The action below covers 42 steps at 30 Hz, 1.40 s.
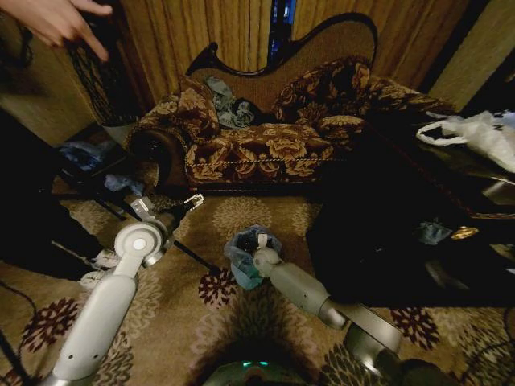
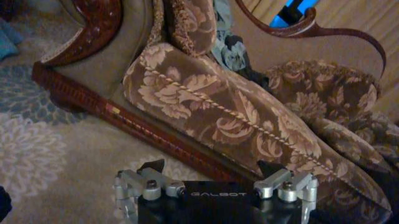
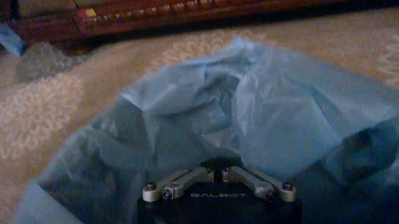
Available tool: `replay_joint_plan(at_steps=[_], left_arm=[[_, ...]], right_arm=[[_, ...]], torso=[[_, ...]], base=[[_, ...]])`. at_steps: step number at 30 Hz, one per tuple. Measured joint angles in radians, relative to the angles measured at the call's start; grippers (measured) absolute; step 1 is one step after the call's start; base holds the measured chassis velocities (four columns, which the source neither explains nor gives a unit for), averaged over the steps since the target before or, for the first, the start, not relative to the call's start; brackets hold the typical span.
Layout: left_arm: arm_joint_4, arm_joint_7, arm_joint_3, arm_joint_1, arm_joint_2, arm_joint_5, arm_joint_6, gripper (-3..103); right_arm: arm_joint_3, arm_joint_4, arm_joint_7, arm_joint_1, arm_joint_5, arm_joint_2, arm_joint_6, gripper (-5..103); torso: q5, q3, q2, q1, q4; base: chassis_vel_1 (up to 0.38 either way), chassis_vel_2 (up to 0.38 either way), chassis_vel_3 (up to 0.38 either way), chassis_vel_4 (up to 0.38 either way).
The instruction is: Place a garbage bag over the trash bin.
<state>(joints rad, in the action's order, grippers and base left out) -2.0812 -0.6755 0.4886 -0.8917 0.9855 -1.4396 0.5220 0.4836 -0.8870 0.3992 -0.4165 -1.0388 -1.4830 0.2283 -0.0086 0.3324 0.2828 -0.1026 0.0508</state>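
The sofa (image 1: 265, 137) stands at the far edge of the patterned carpet (image 1: 185, 322). In front of it, mid-carpet, the bag (image 1: 245, 256) lies bunched over what may be the bin; I cannot tell. The right hand (image 3: 215, 171) is pinched closed on the bag's blue film. Nearer the sofa's left end, the left hand (image 2: 212, 170) hangs open, holding nothing.

The garbage bag (image 3: 249, 121) is pale, see-through blue, wrinkled over something dark. The sofa (image 1: 265, 145) wears brown upholstery with tan-gold flowers and a red-brown carved wood frame. The carpet (image 1: 201, 322) is beige with maroon blossoms. A white plastic bag (image 1: 483, 133) lies to the right.
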Motion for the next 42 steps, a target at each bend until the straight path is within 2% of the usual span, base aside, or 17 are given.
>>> replay_joint_plan(at_steps=[6,13,19,23,24,29,34,40,41,42], left_arm=[[-0.004,0.007,0.000,0.000,-0.001,0.011,-0.006,100],[-0.012,0.015,-0.004,-0.005,0.006,0.027,-0.016,100],[-0.015,0.016,-0.001,-0.008,0.005,0.030,-0.022,100],[-0.014,0.018,0.001,-0.008,0.007,0.031,-0.023,100],[-0.010,0.020,0.001,-0.008,0.012,0.034,-0.023,100],[0.000,0.032,-0.001,-0.006,0.027,0.046,-0.023,100],[0.009,0.037,-0.003,-0.007,0.032,0.048,-0.023,100],[0.021,0.042,0.001,-0.005,0.034,0.050,-0.024,100],[0.023,0.045,0.004,-0.005,0.036,0.051,-0.024,100],[0.023,0.045,0.004,-0.005,0.036,0.051,-0.024,100]], right_arm=[[-0.007,0.050,-0.027,-0.003,0.022,-0.020,-0.009,0],[-0.059,0.177,-0.097,0.001,0.083,-0.081,-0.027,0],[-0.070,0.187,-0.105,-0.003,0.092,-0.083,-0.028,0],[-0.062,0.099,-0.080,-0.029,0.080,-0.044,-0.015,0],[-0.042,0.026,-0.046,-0.037,0.055,-0.012,0.000,0],[-0.002,-0.158,0.036,-0.050,-0.020,0.052,0.024,0],[-0.009,-0.245,0.080,-0.057,-0.049,0.061,0.034,0],[-0.065,-0.271,0.184,-0.026,-0.156,0.022,0.095,0],[-0.080,-0.264,0.233,-0.005,-0.205,0.011,0.120,0],[-0.080,-0.264,0.233,-0.005,-0.205,0.011,0.120,0]], torso=[[0.0000,0.000,0.000,0.000,0.0000],[-0.0004,-0.001,0.001,0.001,0.0003],[0.0000,-0.001,0.001,0.001,0.0000],[0.0002,0.001,0.000,0.000,-0.0002],[0.0002,0.001,-0.001,-0.001,-0.0001],[0.0001,0.000,0.000,0.000,0.0000],[0.0002,0.000,0.000,0.000,-0.0001],[0.0000,0.000,0.000,0.000,-0.0001],[0.0000,0.000,0.000,0.000,-0.0001],[0.0000,0.000,0.000,0.000,-0.0001]], base=[[0.000,0.000,0.000,0.000],[0.000,0.000,0.000,0.000],[0.000,0.000,0.000,0.000],[0.000,0.000,0.000,0.000],[0.000,0.000,0.000,0.000],[0.000,0.000,0.000,0.000],[0.000,0.000,0.000,0.000],[0.000,0.000,0.000,0.000],[0.000,0.000,0.000,0.000],[0.000,0.000,0.000,0.000]])
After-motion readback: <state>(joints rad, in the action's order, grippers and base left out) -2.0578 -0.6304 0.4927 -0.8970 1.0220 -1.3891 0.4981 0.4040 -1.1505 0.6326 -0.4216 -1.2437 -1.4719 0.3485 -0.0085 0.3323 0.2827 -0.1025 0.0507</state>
